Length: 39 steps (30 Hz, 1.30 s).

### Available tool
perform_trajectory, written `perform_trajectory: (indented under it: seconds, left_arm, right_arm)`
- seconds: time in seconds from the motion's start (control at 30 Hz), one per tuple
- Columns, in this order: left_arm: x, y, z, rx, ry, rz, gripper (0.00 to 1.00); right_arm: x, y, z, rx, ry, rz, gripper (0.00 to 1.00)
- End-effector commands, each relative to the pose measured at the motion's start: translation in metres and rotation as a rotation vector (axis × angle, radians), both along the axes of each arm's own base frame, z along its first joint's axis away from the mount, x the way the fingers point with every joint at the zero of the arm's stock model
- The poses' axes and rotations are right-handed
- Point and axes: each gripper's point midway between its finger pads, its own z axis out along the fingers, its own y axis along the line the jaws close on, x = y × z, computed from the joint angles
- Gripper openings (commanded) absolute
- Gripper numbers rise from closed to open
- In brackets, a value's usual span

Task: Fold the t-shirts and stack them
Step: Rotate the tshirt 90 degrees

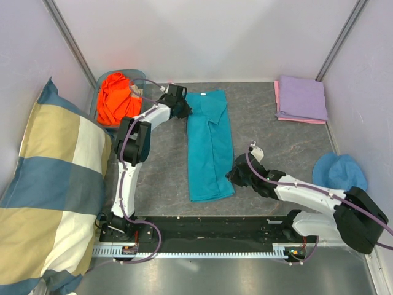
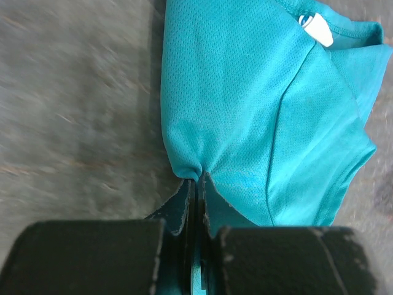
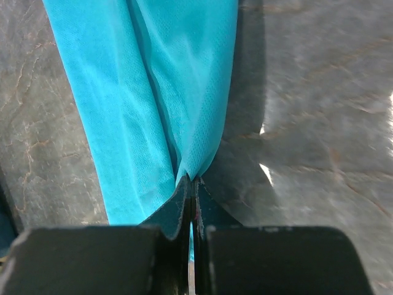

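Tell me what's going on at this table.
The robot is folding a teal t-shirt, which lies as a long strip between its arms. The left gripper is pinched shut on its far end, the right gripper on its near right edge. An orange shirt sits bunched far left; a lavender shirt lies folded on a pink shirt far right.

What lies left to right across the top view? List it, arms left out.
checked pillow → orange t-shirt → teal t-shirt → lavender t-shirt → blue hat
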Motion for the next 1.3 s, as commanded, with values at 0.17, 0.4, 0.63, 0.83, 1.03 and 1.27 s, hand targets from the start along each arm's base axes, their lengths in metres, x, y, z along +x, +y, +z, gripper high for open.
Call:
perform_trajectory:
  seconds: [0.17, 0.4, 0.63, 0.83, 1.03, 1.27]
  left_arm:
    - [-0.054, 0.001, -0.039, 0.064, 0.152, -0.036, 0.02]
    - [-0.047, -0.005, -0.035, 0.053, 0.128, -0.066, 0.02]
    - [-0.034, -0.021, -0.033, 0.02, 0.096, -0.148, 0.04]
    - [-0.027, -0.018, -0.018, 0.042, 0.05, -0.157, 1.0]
    - [-0.018, 0.001, 0.046, 0.068, -0.06, -0.129, 1.0]
    - [-0.102, 0.03, 0.101, 0.027, -0.113, -0.056, 1.0]
  right_arm:
    - [-0.022, -0.036, 0.003, -0.02, 0.013, -0.075, 0.0]
    - [-0.032, -0.033, -0.004, -0.027, 0.049, -0.038, 0.0]
    - [-0.039, -0.024, -0.008, -0.034, 0.073, -0.002, 0.0]
    - [-0.041, -0.023, -0.01, -0.031, 0.079, -0.001, 0.0]
    - [-0.046, -0.023, -0.014, -0.037, 0.087, 0.012, 0.0]
    - [-0.046, -0.025, -0.017, -0.05, 0.086, 0.019, 0.0]
